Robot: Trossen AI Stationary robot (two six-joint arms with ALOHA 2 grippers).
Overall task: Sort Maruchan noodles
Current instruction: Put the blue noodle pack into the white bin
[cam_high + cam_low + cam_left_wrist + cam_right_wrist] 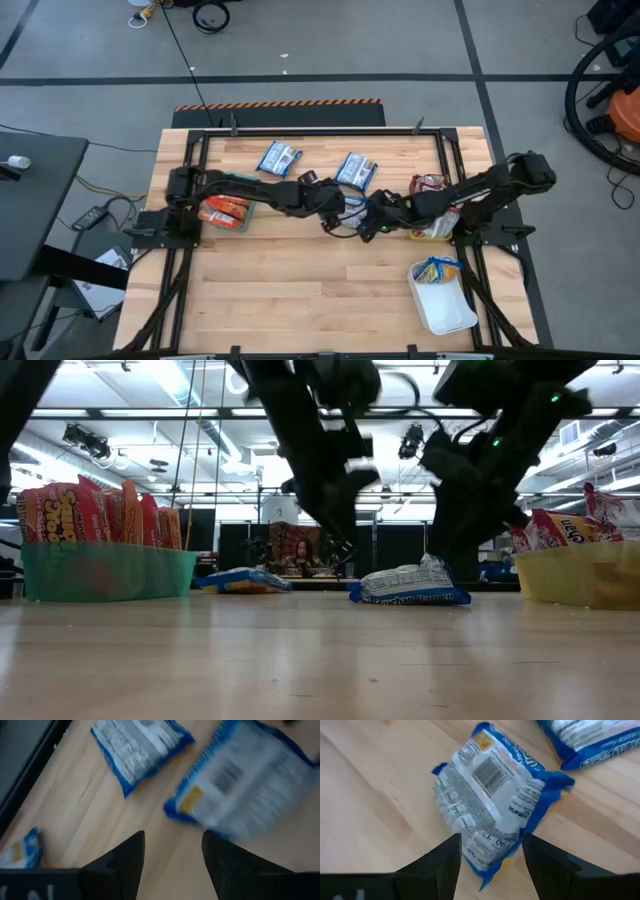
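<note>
On the wooden table (300,290), both arms' fingers released; blue packet (495,805) lies diagonally.

You see three blue-and-white Maruchan packets (279,158) (356,170) (348,208) lying flat mid-tabletop, orange-red ones (222,211) upright in the teal bin.

Teal bin (243,222) left, yellow bin (437,232) right, white bin (445,308) near.

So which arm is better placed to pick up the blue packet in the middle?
Probably the right: the right gripper is open with the blue packet partly between its fingers, while the left gripper is open with packets just beyond its fingers.
</note>
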